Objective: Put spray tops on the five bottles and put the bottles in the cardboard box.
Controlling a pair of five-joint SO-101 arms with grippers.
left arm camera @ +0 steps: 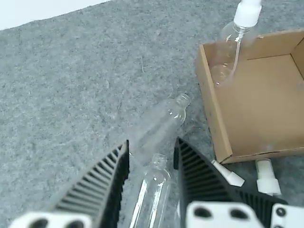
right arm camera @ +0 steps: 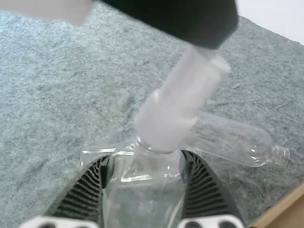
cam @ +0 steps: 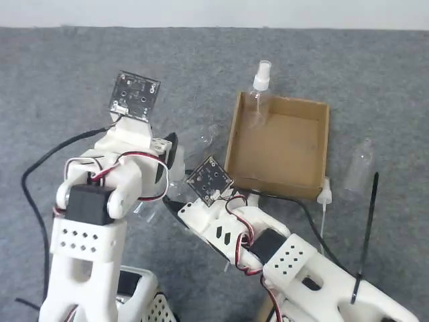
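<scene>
Room to pass lies over the grey surface (cam: 60, 74) at the far left, and down into the cardboard box (cam: 278, 144), bar one spray-topped bottle (cam: 260, 90) at its far left corner. Left of the box, the left arm (cam: 114, 181) and the right arm (cam: 234, 228), a held bottle (right arm camera: 142, 185) clamped in its jaws, crowd an uncapped bottle (cam: 208, 137) lying near the wall. Right of the box sit a further bottle (cam: 358, 164), a loose spray top (cam: 325, 193) and a thin black strip (cam: 367, 221).

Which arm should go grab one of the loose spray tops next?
Probably the left. The right pincer is clamped on a bottle, so it is busy. The left pincer is open, and two spray tops lie right beside it, by the box corner.
</scene>
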